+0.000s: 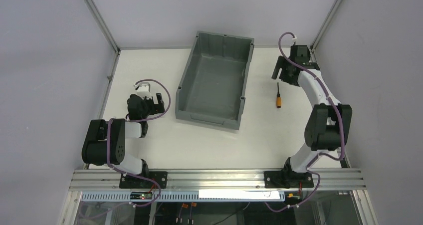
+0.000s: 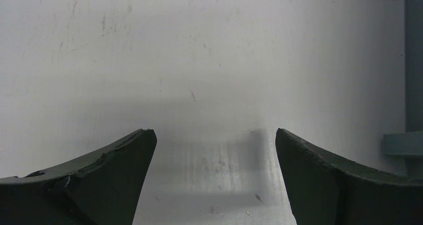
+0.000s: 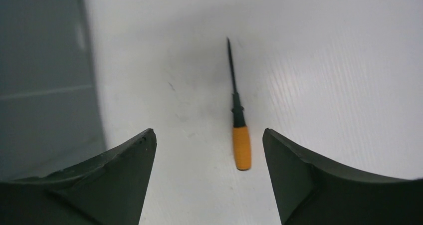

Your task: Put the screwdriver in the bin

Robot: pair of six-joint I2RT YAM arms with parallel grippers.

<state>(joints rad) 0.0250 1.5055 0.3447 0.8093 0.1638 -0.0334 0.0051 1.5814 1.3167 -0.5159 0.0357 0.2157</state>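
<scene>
Hovering wide open and empty, the right jaws frame the screwdriver (image 3: pixel 237 112) lying untouched beside the bin (image 1: pixel 185 83).

In the left wrist view the bin (image 2: pixel 413 60) is only a grey strip, cut off by the right edge. In the right wrist view it is a blurred wall, cropped at left. The bottom edge crops the fingers of the left gripper (image 2: pixel 213 130) and the right gripper (image 3: pixel 207 130). From above, the screwdriver (image 1: pixel 279 98) is tiny — its tip too small to make out.
</scene>
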